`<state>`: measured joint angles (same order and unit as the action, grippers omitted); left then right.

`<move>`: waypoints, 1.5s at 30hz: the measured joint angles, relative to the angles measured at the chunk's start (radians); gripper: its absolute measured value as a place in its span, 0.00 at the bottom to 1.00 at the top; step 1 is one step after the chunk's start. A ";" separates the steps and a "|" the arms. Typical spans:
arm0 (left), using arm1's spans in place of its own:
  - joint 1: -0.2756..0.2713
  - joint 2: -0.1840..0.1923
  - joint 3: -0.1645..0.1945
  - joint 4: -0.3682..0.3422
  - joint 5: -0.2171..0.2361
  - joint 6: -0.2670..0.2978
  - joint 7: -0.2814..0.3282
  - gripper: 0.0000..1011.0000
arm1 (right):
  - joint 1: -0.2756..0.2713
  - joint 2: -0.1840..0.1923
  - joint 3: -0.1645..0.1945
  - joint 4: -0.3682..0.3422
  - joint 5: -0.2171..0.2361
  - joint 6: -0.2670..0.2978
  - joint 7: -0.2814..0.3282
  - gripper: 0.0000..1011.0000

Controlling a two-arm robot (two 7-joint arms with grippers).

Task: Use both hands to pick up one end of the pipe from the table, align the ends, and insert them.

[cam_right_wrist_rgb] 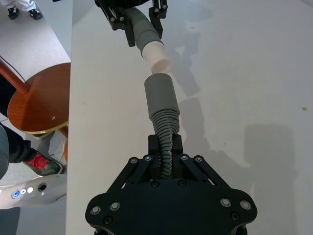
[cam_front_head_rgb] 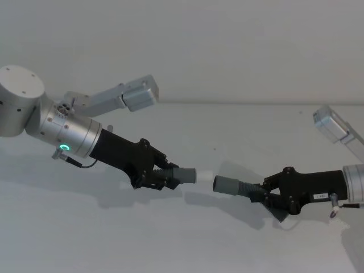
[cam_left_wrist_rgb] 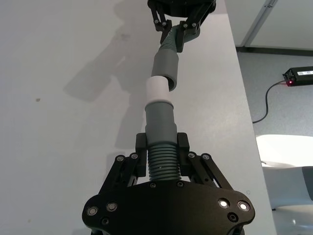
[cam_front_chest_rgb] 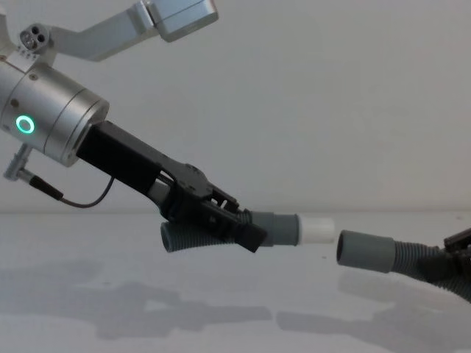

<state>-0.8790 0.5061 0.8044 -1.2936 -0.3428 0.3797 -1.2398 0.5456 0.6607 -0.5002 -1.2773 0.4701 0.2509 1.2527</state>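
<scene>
Left arm: the thick silver cylindrical arm with a glowing green ring (cam_front_head_rgb: 65, 148) reaches in from the left. Its black two-fingered left pincer (cam_front_head_rgb: 170, 176) is clamped on the ribbed body of the left hose piece (cam_front_head_rgb: 183, 175), a short dark-grey curved hose with a smooth cuff. The left wrist view confirms the fingers (cam_left_wrist_rgb: 142, 143) pressing on both sides of the ribs just behind the cuff. The free ribbed tail of this piece curls out below the pincer in the chest view.

Left end: a short white spigot (cam_front_head_rgb: 205, 176) projects from the cuff and points right.

Right arm: the black two-fingered right pincer (cam_front_head_rgb: 264, 193) comes in from the right. It is closed on the ribbed section of the right hose piece (cam_front_head_rgb: 227, 185), a matching dark-grey hose. That piece's smooth open cuff (cam_front_chest_rgb: 368, 252) points left toward the spigot.

Alignment: both pieces are held clear of the plain matte white desk (cam_front_head_rgb: 170, 244), which carries their shadows beneath. The spigot and the right cuff face each other, near but apart, with a narrow gap visible in the head and chest views. In the chest view the right cuff sits slightly lower than the spigot. In the right wrist view the spigot tip lies a little off the cuff's axis. The insertion is not yet made.
</scene>
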 joint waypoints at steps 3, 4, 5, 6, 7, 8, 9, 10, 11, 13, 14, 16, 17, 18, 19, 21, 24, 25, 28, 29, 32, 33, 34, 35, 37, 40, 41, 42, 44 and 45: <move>0.000 -0.002 0.000 0.003 -0.008 0.000 -0.001 0.34 | 0.002 0.001 -0.003 0.000 0.002 0.004 -0.001 0.12; 0.000 -0.003 0.001 0.004 -0.009 0.000 -0.001 0.34 | 0.002 0.001 -0.003 0.000 0.003 0.005 -0.001 0.12; 0.001 -0.003 0.001 0.004 -0.014 0.000 -0.002 0.34 | 0.003 0.002 -0.004 0.000 0.004 0.008 -0.002 0.12; 0.001 -0.003 0.001 0.004 -0.015 0.001 -0.002 0.34 | 0.003 0.002 -0.005 0.001 0.005 0.009 -0.002 0.12; 0.002 -0.004 0.001 0.004 -0.017 0.001 -0.002 0.34 | 0.004 0.002 -0.005 0.001 0.005 0.009 -0.002 0.12; 0.003 -0.004 0.001 0.004 -0.019 0.002 -0.002 0.34 | 0.004 0.003 -0.006 0.001 0.006 0.010 -0.002 0.12; 0.005 -0.004 0.001 0.003 -0.023 0.005 -0.002 0.34 | 0.006 0.003 -0.008 0.001 0.009 0.014 -0.003 0.12; 0.006 -0.004 0.001 0.003 -0.025 0.006 -0.002 0.34 | 0.006 0.003 -0.008 0.002 0.009 0.014 -0.003 0.12; 0.008 -0.004 0.001 0.001 -0.028 0.009 -0.001 0.34 | 0.007 0.003 -0.009 0.002 0.010 0.015 -0.004 0.12; 0.009 -0.003 0.001 0.000 -0.032 0.013 -0.001 0.34 | 0.009 0.004 -0.010 0.003 0.013 0.018 -0.005 0.12; 0.010 -0.003 0.002 -0.002 -0.034 0.015 0.000 0.34 | 0.009 0.004 -0.010 0.003 0.013 0.018 -0.005 0.12; 0.012 -0.002 0.002 -0.004 -0.038 0.021 0.002 0.34 | 0.010 0.005 -0.012 0.004 0.015 0.022 -0.006 0.12; 0.013 -0.002 0.003 -0.006 -0.040 0.025 0.003 0.34 | 0.010 0.005 -0.012 0.004 0.016 0.022 -0.006 0.12; 0.013 -0.001 0.003 -0.007 -0.041 0.026 0.004 0.34 | 0.012 0.005 -0.013 0.005 0.017 0.024 -0.007 0.12; 0.014 -0.001 0.004 -0.008 -0.042 0.028 0.005 0.34 | 0.012 0.006 -0.013 0.005 0.018 0.025 -0.007 0.12; 0.015 0.000 0.005 -0.010 -0.044 0.032 0.007 0.34 | 0.013 0.006 -0.014 0.005 0.019 0.027 -0.008 0.12; 0.015 0.001 0.005 -0.012 -0.046 0.036 0.009 0.34 | 0.014 0.006 -0.015 0.006 0.020 0.029 -0.008 0.12; 0.016 0.001 0.006 -0.013 -0.048 0.038 0.010 0.34 | 0.014 0.006 -0.015 0.006 0.021 0.030 -0.008 0.12; 0.017 0.002 0.007 -0.015 -0.050 0.042 0.012 0.34 | 0.015 0.007 -0.016 0.006 0.022 0.031 -0.009 0.12; 0.017 0.002 0.007 -0.015 -0.050 0.043 0.012 0.34 | 0.015 0.007 -0.017 0.006 0.022 0.031 -0.009 0.12; 0.017 0.003 0.007 -0.016 -0.052 0.045 0.014 0.34 | 0.016 0.007 -0.017 0.007 0.023 0.032 -0.010 0.12; 0.017 0.003 0.008 -0.017 -0.052 0.045 0.014 0.34 | 0.016 0.007 -0.017 0.007 0.023 0.032 -0.010 0.12; 0.017 0.003 0.008 -0.017 -0.053 0.045 0.014 0.34 | 0.016 0.007 -0.018 0.007 0.024 0.032 -0.010 0.12; 0.017 0.003 0.008 -0.017 -0.053 0.045 0.014 0.34 | 0.016 0.007 -0.018 0.007 0.024 0.032 -0.010 0.12; 0.017 0.004 0.010 -0.017 -0.053 0.045 0.015 0.34 | 0.017 0.007 -0.019 0.008 0.025 0.032 -0.010 0.12; 0.016 0.007 0.011 -0.017 -0.053 0.045 0.016 0.34 | 0.019 0.008 -0.021 0.010 0.026 0.031 -0.010 0.12; 0.016 0.007 0.012 -0.018 -0.053 0.045 0.017 0.34 | 0.019 0.008 -0.022 0.010 0.026 0.031 -0.010 0.12; 0.016 0.008 0.012 -0.018 -0.053 0.045 0.017 0.34 | 0.020 0.008 -0.023 0.011 0.026 0.031 -0.009 0.12; 0.016 0.011 0.013 -0.019 -0.053 0.046 0.019 0.34 | 0.022 0.008 -0.025 0.013 0.027 0.030 -0.008 0.12; 0.015 0.012 0.013 -0.019 -0.053 0.045 0.020 0.34 | 0.023 0.008 -0.026 0.013 0.027 0.030 -0.007 0.12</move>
<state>-0.8637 0.5183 0.8176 -1.3129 -0.3963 0.4252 -1.2198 0.5683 0.6688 -0.5264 -1.2640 0.4974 0.2811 1.2456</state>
